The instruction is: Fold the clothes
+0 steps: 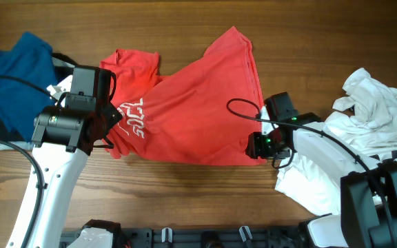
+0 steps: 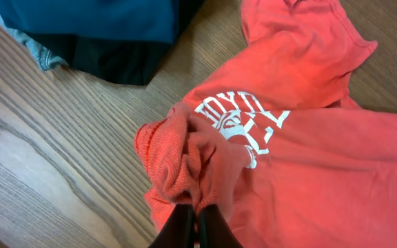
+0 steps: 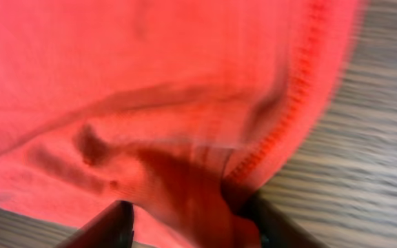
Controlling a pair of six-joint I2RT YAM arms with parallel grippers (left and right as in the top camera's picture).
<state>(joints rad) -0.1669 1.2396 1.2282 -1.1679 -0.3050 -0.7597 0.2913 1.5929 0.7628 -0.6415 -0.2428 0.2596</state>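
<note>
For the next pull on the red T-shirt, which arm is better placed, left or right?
Left, probably: the left end effector is shut on bunched cloth of the red T-shirt beside the lettering. The right end effector stands open around the hem, not yet gripping.

- On the table [image 1: 185, 186], centred: T-shirt [image 1: 198, 103].
- Left of it, at the table's edge: pile of clothes [image 1: 12, 69].
- Right of it, near its hem: heap of shirts [image 1: 378, 117].

red T-shirt [image 2: 309, 158], white lettering [image 2: 243, 127] unreadable
</note>
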